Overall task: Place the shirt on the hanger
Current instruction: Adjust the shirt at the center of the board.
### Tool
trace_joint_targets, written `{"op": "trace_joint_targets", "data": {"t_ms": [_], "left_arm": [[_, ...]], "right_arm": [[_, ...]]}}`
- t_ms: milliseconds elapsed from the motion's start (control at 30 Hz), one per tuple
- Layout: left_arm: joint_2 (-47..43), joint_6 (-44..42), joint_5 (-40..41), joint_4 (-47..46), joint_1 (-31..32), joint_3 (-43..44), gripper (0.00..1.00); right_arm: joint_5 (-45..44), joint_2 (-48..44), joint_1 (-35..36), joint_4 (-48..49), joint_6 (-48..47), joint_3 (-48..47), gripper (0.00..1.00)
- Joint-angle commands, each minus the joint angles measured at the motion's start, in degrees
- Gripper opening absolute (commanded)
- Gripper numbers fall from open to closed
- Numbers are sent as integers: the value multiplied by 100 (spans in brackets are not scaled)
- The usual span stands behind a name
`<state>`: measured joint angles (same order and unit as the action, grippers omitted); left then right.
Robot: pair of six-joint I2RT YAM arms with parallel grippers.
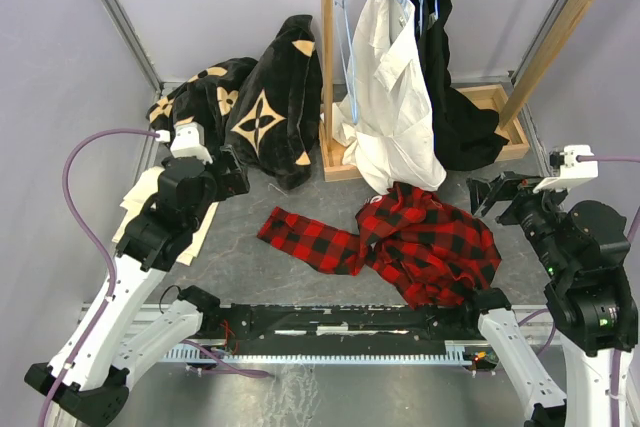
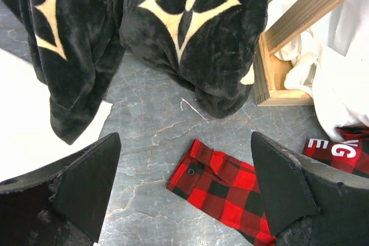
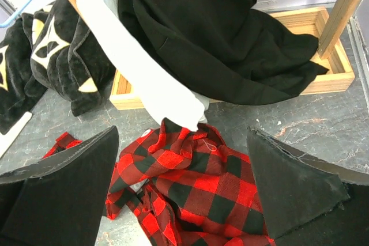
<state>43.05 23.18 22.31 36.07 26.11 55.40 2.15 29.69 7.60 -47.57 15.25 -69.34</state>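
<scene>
shirt in a heap on the table — left gripper and right gripper both wide-jawed, empty

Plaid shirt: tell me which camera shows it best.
Top external: the whole red-and-black plaid shirt lies crumpled on the table, one sleeve stretched leftward. Left wrist catches only that sleeve's cuff and some white lettering. Right wrist shows the bunched body close up, cropped by the frame.
</scene>
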Motion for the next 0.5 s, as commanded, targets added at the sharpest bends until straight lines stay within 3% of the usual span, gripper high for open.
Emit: {"op": "trace_joint_targets", "data": {"t_ms": [0,300,467], "left_arm": [[-81,-296,-172,-317,-32,102,99],[-227,-472,-259,-481,-35,-81,99],[-300,-406,-288,-470,-30,-257,99]], "right_arm": [[214,-42,1,240,-154,79,99],[149,635,5,-334,71,-270,99],[1091,1126,1,-593,144,-358,99]]}}
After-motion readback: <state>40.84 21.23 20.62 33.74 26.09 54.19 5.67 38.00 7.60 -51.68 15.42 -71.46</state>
